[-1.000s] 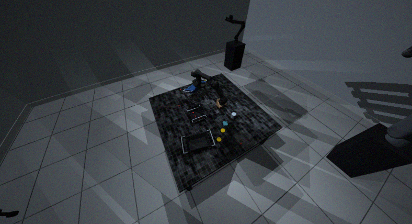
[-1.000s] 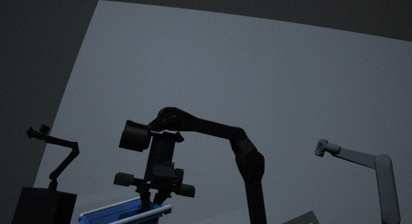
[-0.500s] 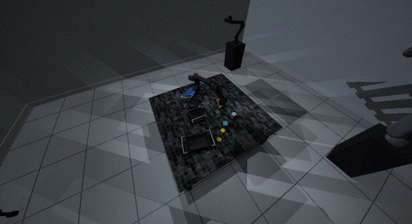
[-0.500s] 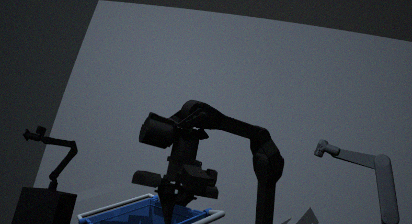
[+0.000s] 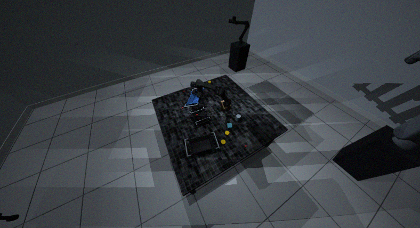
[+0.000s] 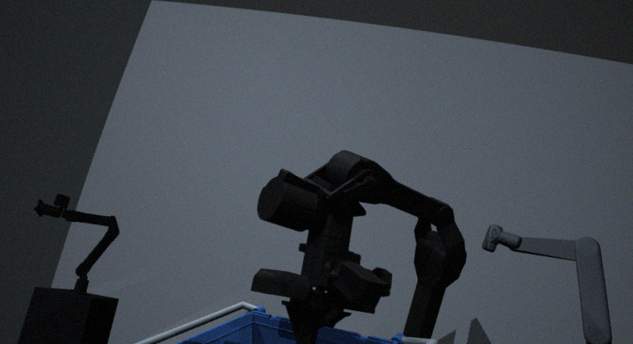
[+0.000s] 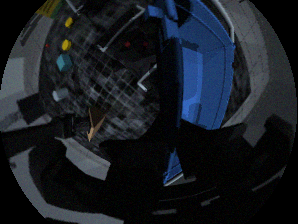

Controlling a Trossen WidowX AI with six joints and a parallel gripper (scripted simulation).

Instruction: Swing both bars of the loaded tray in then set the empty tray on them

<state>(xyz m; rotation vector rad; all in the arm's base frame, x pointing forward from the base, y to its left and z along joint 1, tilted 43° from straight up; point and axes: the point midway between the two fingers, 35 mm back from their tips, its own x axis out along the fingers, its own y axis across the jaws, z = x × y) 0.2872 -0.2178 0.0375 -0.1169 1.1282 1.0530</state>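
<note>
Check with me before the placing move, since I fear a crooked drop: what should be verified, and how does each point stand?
1. Gripper shut on the blue tray: ok.
2. Blue tray level: not ok, it hangs tilted.
3. Blue tray above the loaded tray: not ok, it is off to one side, nearer the arm's base.
4. Both bars swung in across the loaded tray's top: cannot tell, too small and dark.
5. Yellow discs out of the way: ok, they lie off to the side.
</note>
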